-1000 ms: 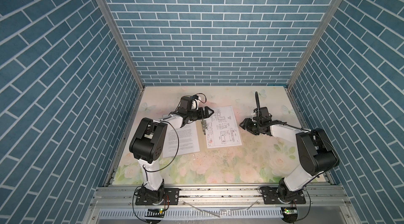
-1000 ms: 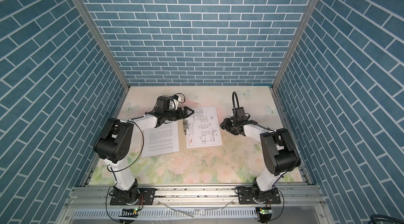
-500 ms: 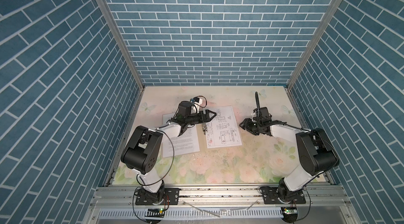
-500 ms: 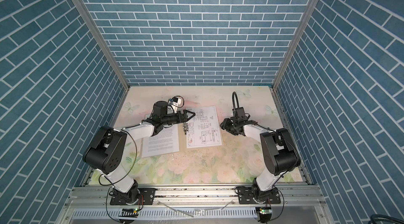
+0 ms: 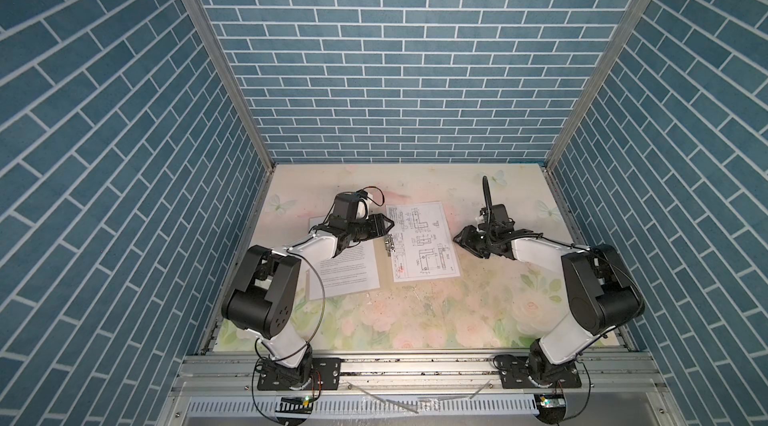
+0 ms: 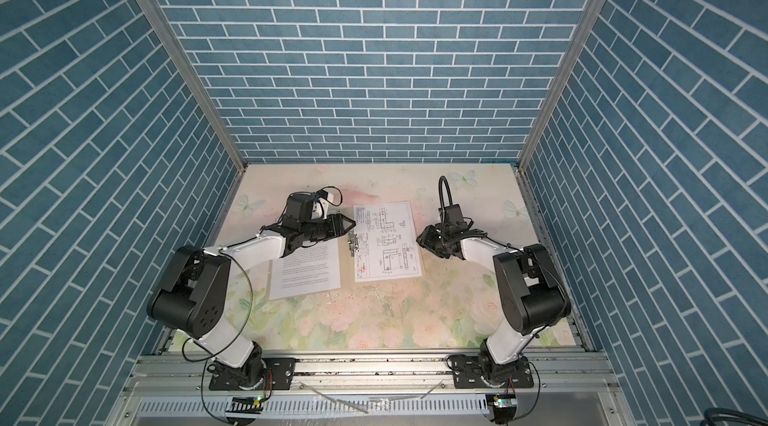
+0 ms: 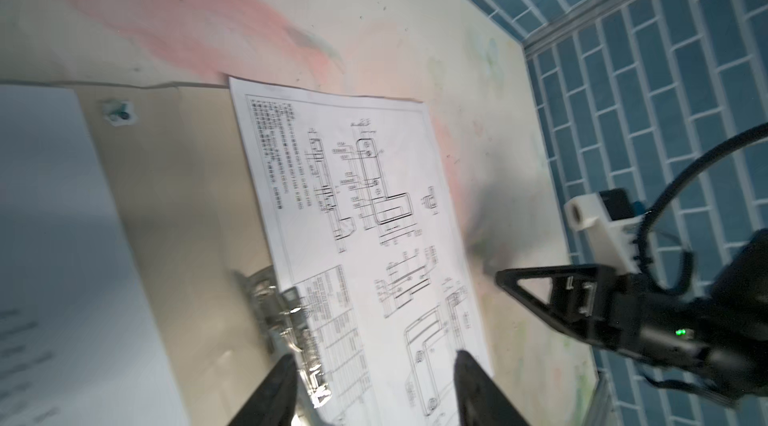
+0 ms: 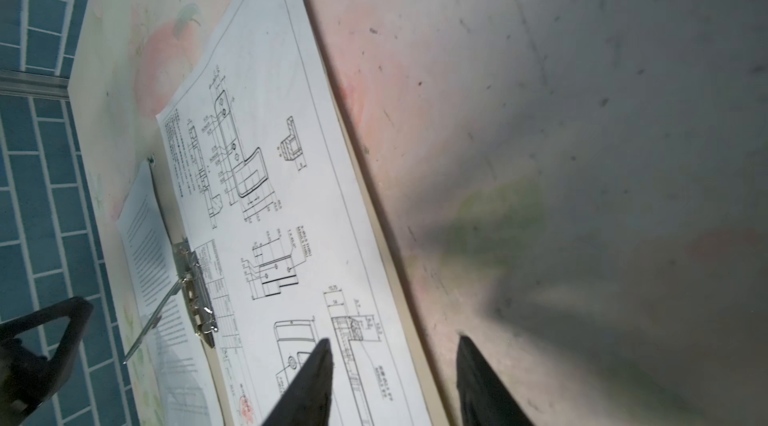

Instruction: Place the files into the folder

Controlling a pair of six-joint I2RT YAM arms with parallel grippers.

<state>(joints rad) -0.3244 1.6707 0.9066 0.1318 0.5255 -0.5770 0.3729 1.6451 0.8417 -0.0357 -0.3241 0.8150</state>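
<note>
Files: 2 white paper sheets, drawing one (image 5: 424, 251) & text one (image 5: 353, 274), flat on 1 open beige-tan card folder (image 7: 187, 195). Both part-open, empty: L jaws above metal clip (image 5: 389, 244), R jaws at drawing's opp. edge.

Text sheet (image 5: 349, 274): far end hidden under left arm (image 5: 316, 247); print too small to read. Folder (image 7: 187, 195): mostly covered by text sheet, drawing sheet (image 7: 361, 216).

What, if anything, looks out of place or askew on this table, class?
The text sheet lies roughly in line with the drawing sheet beside it. Between them the metal clip has its lever swung out, not folded flat. Dark specks dot the floral tabletop. Nothing looks torn or spilled.
</note>
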